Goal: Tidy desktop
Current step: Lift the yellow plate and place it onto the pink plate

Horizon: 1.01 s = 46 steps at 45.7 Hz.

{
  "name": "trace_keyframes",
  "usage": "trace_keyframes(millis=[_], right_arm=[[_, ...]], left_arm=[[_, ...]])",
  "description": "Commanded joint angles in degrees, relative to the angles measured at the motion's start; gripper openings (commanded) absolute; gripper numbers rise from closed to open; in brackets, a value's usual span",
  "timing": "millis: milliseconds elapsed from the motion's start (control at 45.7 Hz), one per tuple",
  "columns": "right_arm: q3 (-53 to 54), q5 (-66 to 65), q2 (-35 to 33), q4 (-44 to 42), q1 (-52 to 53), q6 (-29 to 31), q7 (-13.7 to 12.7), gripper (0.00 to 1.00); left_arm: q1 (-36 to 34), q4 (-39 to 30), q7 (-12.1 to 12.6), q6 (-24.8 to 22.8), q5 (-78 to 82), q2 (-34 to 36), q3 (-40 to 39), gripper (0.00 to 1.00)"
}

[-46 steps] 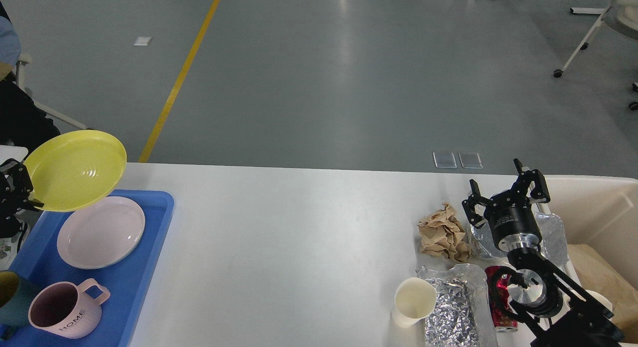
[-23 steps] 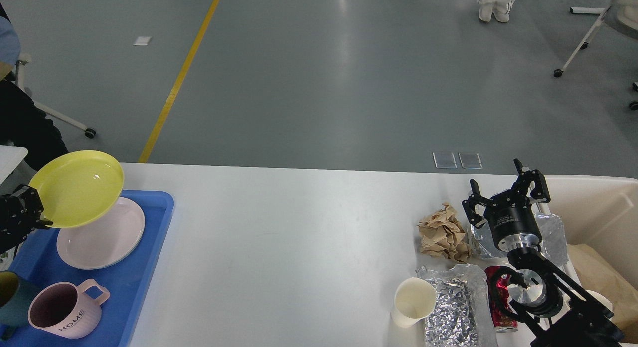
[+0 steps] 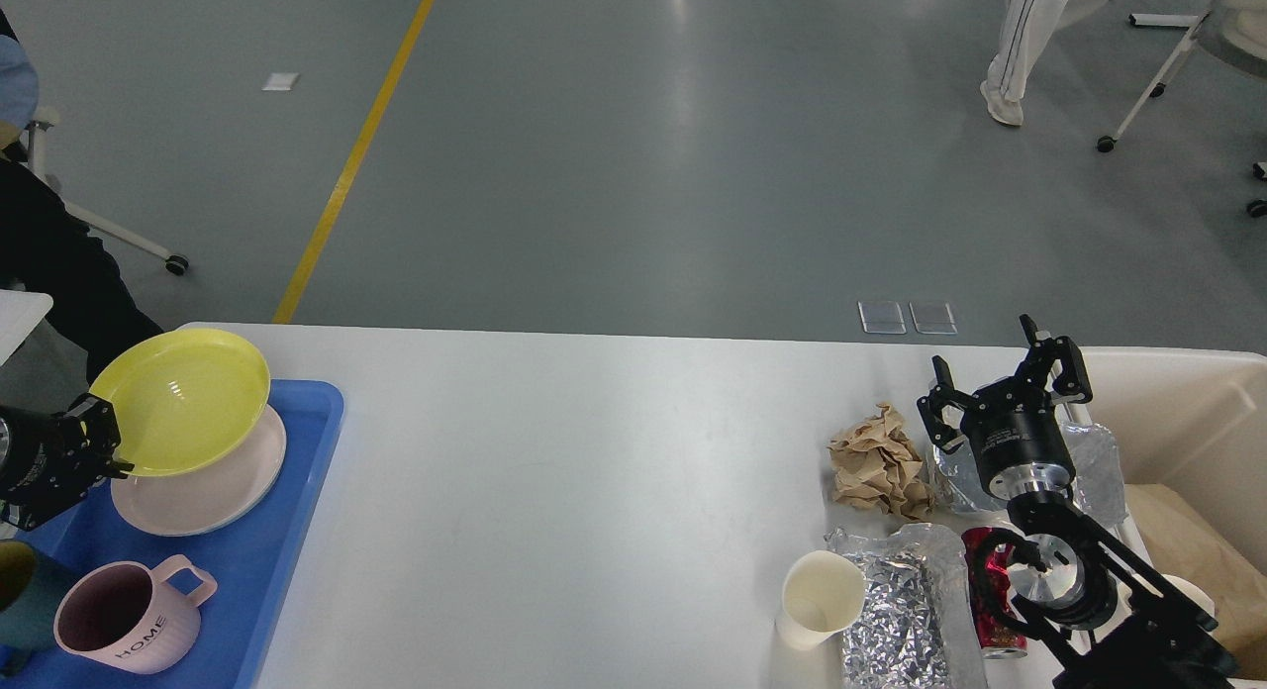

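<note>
The white desktop [image 3: 554, 491] fills the lower half of the head view. At its left end my left gripper [image 3: 99, 437] is shut on the near-left rim of a yellow plate [image 3: 183, 400], held low and nearly flat over a pink plate [image 3: 213, 481] in the blue tray [image 3: 272, 541]. At the right end my right gripper [image 3: 1005, 382] stands open above the desk with nothing between its fingers. Just left of it lies a crumpled brown paper ball [image 3: 879, 461]. Crumpled foil [image 3: 906, 610], a white paper cup [image 3: 822, 600] and a red can [image 3: 993, 595] lie in front.
The tray also holds a pink mug marked HOME [image 3: 124, 615] and a dark teal cup [image 3: 25, 595]. A beige bin [image 3: 1203, 442] stands at the desk's right edge with brown paper in it. More foil [image 3: 1094, 461] lies behind my right wrist. A person walks at the far right.
My left gripper has lowered the yellow plate and levelled it over the pink plate. The right arm has not moved. A person has walked further into view at the top right.
</note>
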Motion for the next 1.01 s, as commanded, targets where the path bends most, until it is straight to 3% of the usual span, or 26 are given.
trace_keyframes(millis=[0,262,328,350,416,503,547,722,984], right_arm=[[0.01,0.00,-0.05,0.00,0.01,0.04,0.00,1.00],[0.01,0.00,-0.05,0.00,-0.07,0.04,0.00,1.00],[0.01,0.00,-0.05,0.00,-0.07,0.04,0.00,1.00],[0.01,0.00,-0.05,0.00,0.01,-0.05,0.00,1.00],[0.01,0.00,0.03,0.00,-0.07,0.04,0.00,1.00],[0.01,0.00,-0.05,0.00,0.01,-0.05,0.00,1.00],[0.01,0.00,0.03,0.00,-0.07,-0.05,0.00,1.00],[0.01,0.00,0.03,0.00,0.01,-0.05,0.00,1.00],[0.01,0.00,-0.05,0.00,-0.07,0.04,0.00,1.00]], left_arm=[[1.16,-0.39,0.37,1.37,1.67,-0.65,0.01,0.00],[1.16,-0.39,0.45,1.81,1.41,-0.38,-0.61,0.01],[1.16,-0.48,0.28,1.81,1.41,-0.56,-0.78,0.07],[1.16,-0.48,0.19,1.81,1.59,-0.82,-0.79,0.17],[1.25,-0.48,0.19,1.81,1.68,-0.82,-0.70,0.35],[1.25,-0.48,0.28,2.16,1.68,-0.73,-0.70,0.73],[1.25,-0.48,0.37,2.16,1.68,-0.73,-0.70,0.81],[0.90,-0.48,0.81,0.93,1.85,-0.30,-0.78,0.94],[-5.07,-0.57,0.28,0.84,1.94,2.16,-0.87,0.96]])
